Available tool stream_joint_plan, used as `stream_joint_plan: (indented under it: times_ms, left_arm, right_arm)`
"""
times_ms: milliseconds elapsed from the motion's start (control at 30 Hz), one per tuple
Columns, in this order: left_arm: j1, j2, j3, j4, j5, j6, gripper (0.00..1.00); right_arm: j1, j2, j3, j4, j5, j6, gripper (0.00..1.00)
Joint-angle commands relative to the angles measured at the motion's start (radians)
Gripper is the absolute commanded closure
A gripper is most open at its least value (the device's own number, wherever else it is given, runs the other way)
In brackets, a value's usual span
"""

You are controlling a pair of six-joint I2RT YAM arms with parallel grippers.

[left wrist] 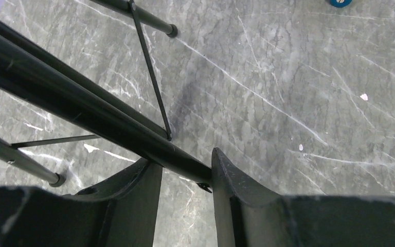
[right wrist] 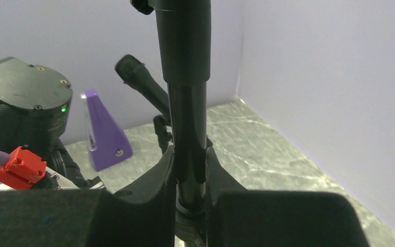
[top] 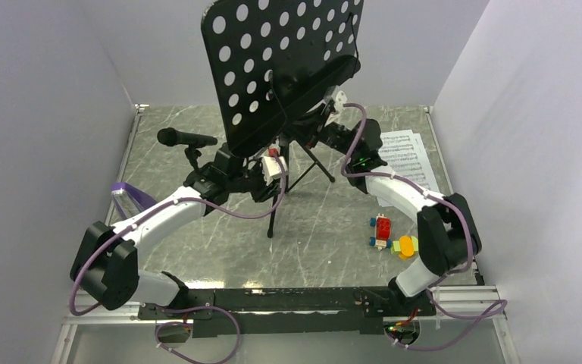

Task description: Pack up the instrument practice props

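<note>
Left end effector (left wrist: 185,170): closed in on the black front leg of the music stand (left wrist: 82,103), a finger touching each side, low down just above the thin leg braces. Right end effector (right wrist: 190,170): clamped on the stand's shaft higher up, just under the thicker upper tube, fingers pressed against both sides.

Stand upright on its tripod legs near the middle of the surface (top: 326,227), long axis vertical, perforated desk on top canted to one side.

Left of the stand, just behind the left arm: microphone stand (top: 186,138), the mic's long axis tilted, head toward the left wall. Near that wall: purple metronome (top: 132,196), narrow end up. Far right, flat on the surface: sheet-music pages (top: 409,155). Near right, beside the right arm: toy blocks (top: 390,235).
</note>
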Motion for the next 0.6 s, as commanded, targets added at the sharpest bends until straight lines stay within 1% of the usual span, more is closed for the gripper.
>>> stream_joint_plan:
  times_ms: [0, 200, 300, 367, 467, 567]
  left_arm:
    - [0.015, -0.075, 0.08, -0.03, 0.085, 0.058, 1.0]
    - [0.041, -0.118, 0.108, -0.018, 0.166, 0.058, 1.0]
    - [0.051, -0.144, 0.12, 0.001, 0.212, 0.035, 0.99]
    - [0.049, -0.172, 0.108, 0.043, 0.241, 0.004, 1.0]
    - [0.042, -0.204, 0.103, 0.132, 0.243, -0.071, 1.0]
    - [0.033, -0.223, 0.148, 0.114, 0.234, -0.088, 1.0]
  right_arm:
    - [0.055, -0.143, 0.128, -0.326, 0.225, -0.15, 1.0]
    - [0.114, -0.245, 0.185, -0.581, 0.327, -0.337, 1.0]
    - [0.126, -0.269, 0.255, -0.703, 0.335, -0.388, 1.0]
    - [0.137, -0.28, 0.307, -0.766, 0.338, -0.426, 1.0]
    - [0.157, -0.295, 0.38, -0.843, 0.362, -0.46, 1.0]
    - [0.177, -0.311, 0.427, -0.906, 0.36, -0.486, 1.0]
